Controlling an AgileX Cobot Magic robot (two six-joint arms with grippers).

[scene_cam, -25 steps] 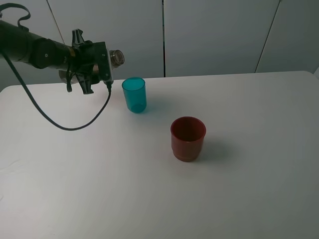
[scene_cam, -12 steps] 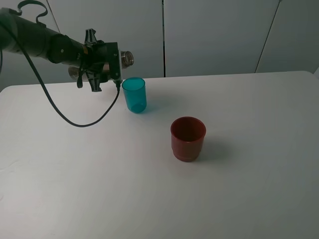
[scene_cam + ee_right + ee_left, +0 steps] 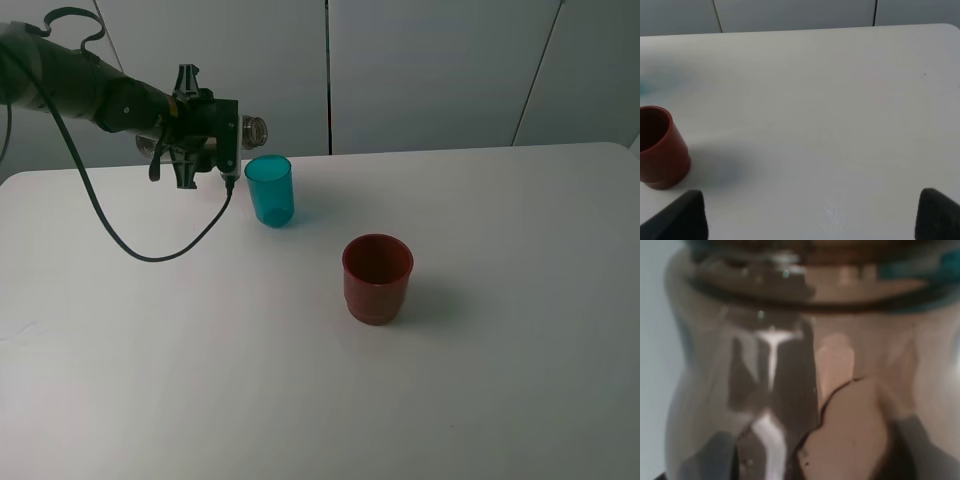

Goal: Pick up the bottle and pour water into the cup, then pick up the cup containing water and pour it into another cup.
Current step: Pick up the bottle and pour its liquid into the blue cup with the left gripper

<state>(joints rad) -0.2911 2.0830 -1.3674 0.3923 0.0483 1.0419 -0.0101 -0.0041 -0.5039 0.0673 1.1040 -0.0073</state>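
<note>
Left gripper [image 3: 192,140] clamps the smoky grey-brown plastic bottle [image 3: 254,128] sideways; neck juts past it, near the teal plastic tumbler [image 3: 270,192]. Right gripper [image 3: 812,216] gapes wide.

Soft even light, faint shadows — left wrist view blurred, glare on the bottle [image 3: 771,360].

On the worktop [image 3: 520,380] the tumbler [image 3: 270,190] stands toward the back left. The second cup [image 3: 377,278] stands apart from it, nearer the front and to the tumbler's right. The bottle [image 3: 254,129] lies nearly level in the air in the left pincer [image 3: 205,138], its mouth just above the left edge of the tumbler's rim and its base farther left.
</note>
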